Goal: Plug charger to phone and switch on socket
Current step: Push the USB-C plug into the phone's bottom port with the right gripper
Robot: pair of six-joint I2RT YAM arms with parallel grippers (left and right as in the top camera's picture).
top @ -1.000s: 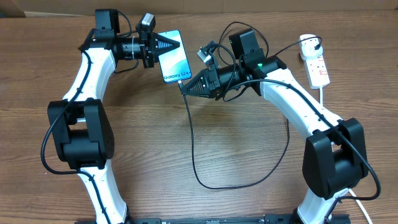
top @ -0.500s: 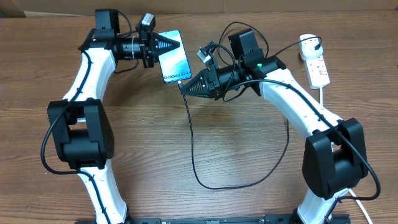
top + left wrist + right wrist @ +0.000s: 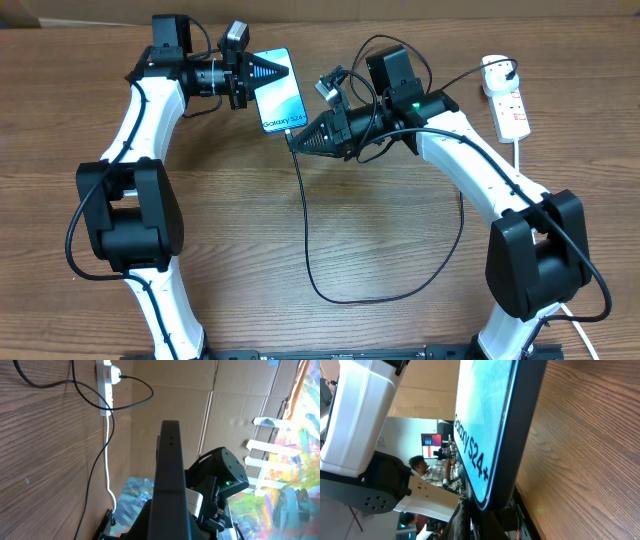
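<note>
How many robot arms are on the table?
2. The left arm reaches the phone from one side; the right arm comes from the other, by the charger. None seems hidden.

A: What do we see the table (image 3: pixel 230 200) made of?
B: We see brown wood with a clear grain, smooth, with a low satin sheen.
A: And the phone (image 3: pixel 279 90)?
B: We see a glossy, glass-like screen, pale blue fading to white, inside a thin dark edge that shines in the right wrist view.
A: The charger (image 3: pixel 304 215)?
B: We see a thin black cable, smooth and faintly shiny. The socket (image 3: pixel 511 110), upper right of the overhead frame, looks like smooth white plastic.
A: The arms?
B: The white arm shells (image 3: pixel 140 110) look like glossy hard plastic and the black joint housings (image 3: pixel 130 225) look matt. In the left wrist view we see matt brown cardboard (image 3: pixel 170 390).
</note>
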